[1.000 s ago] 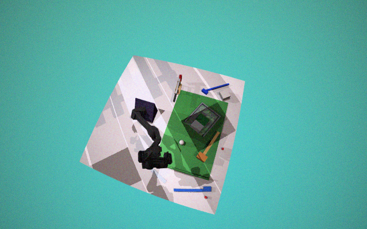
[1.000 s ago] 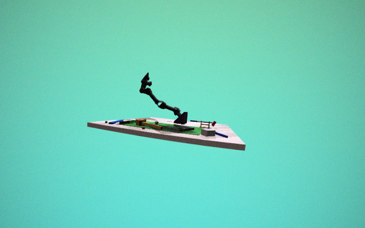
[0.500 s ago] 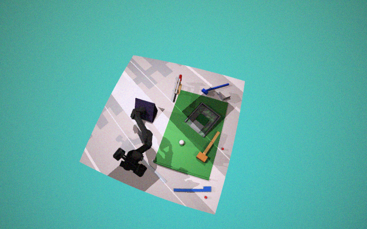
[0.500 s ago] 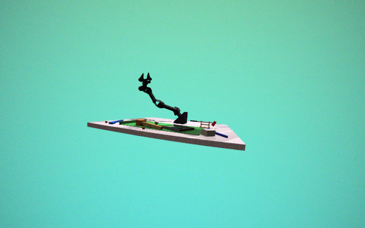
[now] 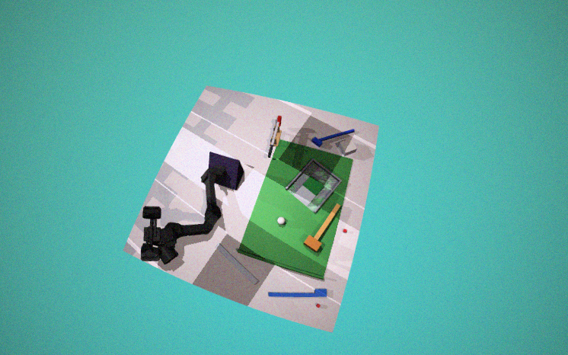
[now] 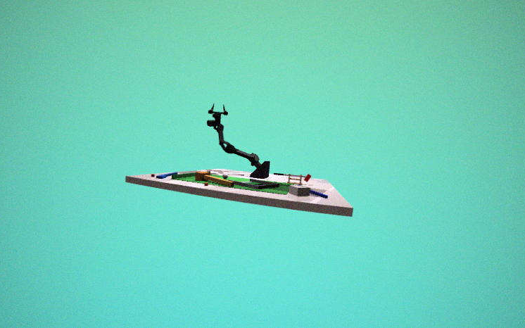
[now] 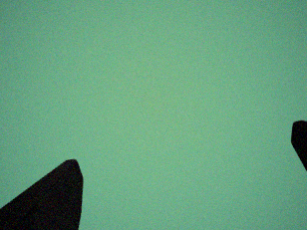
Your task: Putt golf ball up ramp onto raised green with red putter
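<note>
Raised above the board, one black gripper (image 5: 151, 232) (image 6: 219, 105) (image 7: 192, 151), fingers spread, holding nothing. Red putter (image 5: 279, 119) (image 6: 307, 177), apparently resting on a small wooden rack (image 5: 279, 138) (image 6: 300, 179); white golf ball (image 5: 281, 220) (image 6: 224, 177), on the green mat (image 5: 262, 211), outside the grey-rimmed frame (image 5: 300, 173) (image 6: 270, 186).

No text, label, brand, number or sign can be read in any of the three views.
</note>
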Controlling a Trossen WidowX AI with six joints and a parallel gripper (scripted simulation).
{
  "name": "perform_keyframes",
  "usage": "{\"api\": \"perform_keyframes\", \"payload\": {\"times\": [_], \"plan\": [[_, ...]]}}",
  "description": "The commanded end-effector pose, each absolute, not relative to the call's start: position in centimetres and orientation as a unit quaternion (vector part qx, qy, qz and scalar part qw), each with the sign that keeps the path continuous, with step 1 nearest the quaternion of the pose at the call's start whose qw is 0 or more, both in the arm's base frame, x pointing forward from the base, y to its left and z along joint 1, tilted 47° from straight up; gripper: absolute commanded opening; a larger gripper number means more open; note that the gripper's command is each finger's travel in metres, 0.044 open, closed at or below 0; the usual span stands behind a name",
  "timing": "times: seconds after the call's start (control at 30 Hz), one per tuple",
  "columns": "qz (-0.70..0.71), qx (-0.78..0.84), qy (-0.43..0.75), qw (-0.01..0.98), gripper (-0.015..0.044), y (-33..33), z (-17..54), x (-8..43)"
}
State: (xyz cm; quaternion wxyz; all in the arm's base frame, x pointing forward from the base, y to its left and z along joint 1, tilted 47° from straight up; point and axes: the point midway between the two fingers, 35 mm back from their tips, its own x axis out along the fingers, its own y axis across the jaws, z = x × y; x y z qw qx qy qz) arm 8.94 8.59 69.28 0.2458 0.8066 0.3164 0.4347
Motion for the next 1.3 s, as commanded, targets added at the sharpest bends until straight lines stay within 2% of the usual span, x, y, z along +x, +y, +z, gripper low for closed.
{"api": "perform_keyframes", "payload": {"times": [0.0,0.4,0.67,1.03,1.27], "plan": [[0.484,0.755,0.263,0.355,0.0440,12.4,68.8,4.8],[0.524,0.629,0.165,0.550,0.0440,21.4,65.8,0.4],[0.523,0.528,0.115,0.659,0.0440,27.9,62.3,-0.1],[0.500,0.372,0.084,0.778,0.0440,36.3,55.5,2.4],[0.462,0.210,0.090,0.857,0.0440,42.6,47.5,6.8]]}}
